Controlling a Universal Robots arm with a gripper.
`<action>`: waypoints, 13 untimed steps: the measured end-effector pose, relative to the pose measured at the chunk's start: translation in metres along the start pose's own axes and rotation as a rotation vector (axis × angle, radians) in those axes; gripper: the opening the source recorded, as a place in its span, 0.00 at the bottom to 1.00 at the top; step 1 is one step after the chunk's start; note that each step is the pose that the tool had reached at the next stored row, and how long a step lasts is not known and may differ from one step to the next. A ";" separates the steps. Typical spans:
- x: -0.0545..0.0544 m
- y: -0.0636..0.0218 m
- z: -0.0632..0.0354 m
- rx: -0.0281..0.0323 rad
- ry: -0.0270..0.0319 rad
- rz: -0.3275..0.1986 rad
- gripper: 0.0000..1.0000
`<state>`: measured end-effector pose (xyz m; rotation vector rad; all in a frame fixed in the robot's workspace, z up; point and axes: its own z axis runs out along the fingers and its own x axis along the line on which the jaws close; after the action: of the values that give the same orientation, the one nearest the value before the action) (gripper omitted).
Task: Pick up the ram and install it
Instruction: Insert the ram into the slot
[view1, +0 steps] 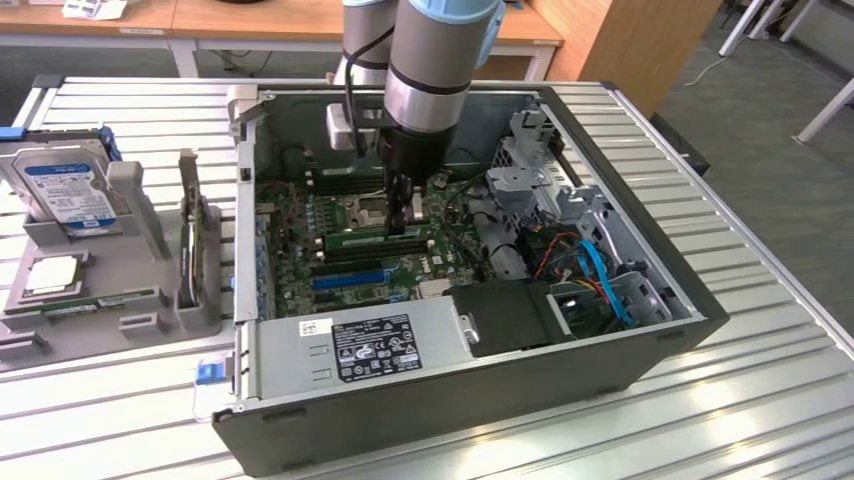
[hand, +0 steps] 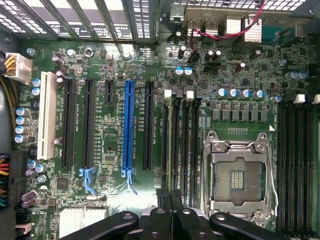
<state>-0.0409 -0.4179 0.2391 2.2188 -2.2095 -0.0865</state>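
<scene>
Fingers (hand: 161, 212) (view1: 399, 212) are clenching tight on top edge of long narrow green circuit-board RAM stick (hand: 175, 145) (view1: 367, 239), gripping it part-way along. RAM stick is standing on edge in line w/ the black memory slots (hand: 192, 145) on green motherboard (hand: 112, 150), just beside square silver CPU socket (hand: 237, 177) w/ its metal frame. Rest of stick is running both ways from fingers along the slot; can't tell whether it is sitting fully home. In ext. view, grey-and-silver robot arm (view1: 427, 90) is reaching straight down into open black PC case (view1: 681, 310), which is lying on its side on ribbed metal tabletop (view1: 761, 400). Bright blue expansion slot (hand: 128, 125) and long white slot (hand: 47, 115) are lying parallel to memory slots, on the side away from CPU socket. Silver power supply box w/ black-and-white label (view1: 360, 350) is sitting at case's near edge, and blue cables (view1: 607, 285) are curling inside case at ext. view's right. Outside case, at ext. view's left, grey plastic holder tray (view1: 140, 325) is carrying blue-labelled silver hard drive (view1: 67, 190) and square silver processor chip (view1: 51, 275), both well apart from fingers
</scene>
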 end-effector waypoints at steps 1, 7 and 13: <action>0.000 0.0000 -0.0001 -0.0001 0.0001 0.000 0.11; 0.001 0.0000 0.0005 0.0000 0.0000 0.000 0.11; 0.001 -0.0001 0.0026 -0.0002 0.0005 0.000 0.11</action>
<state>-0.0410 -0.4187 0.2365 2.2184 -2.2092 -0.0862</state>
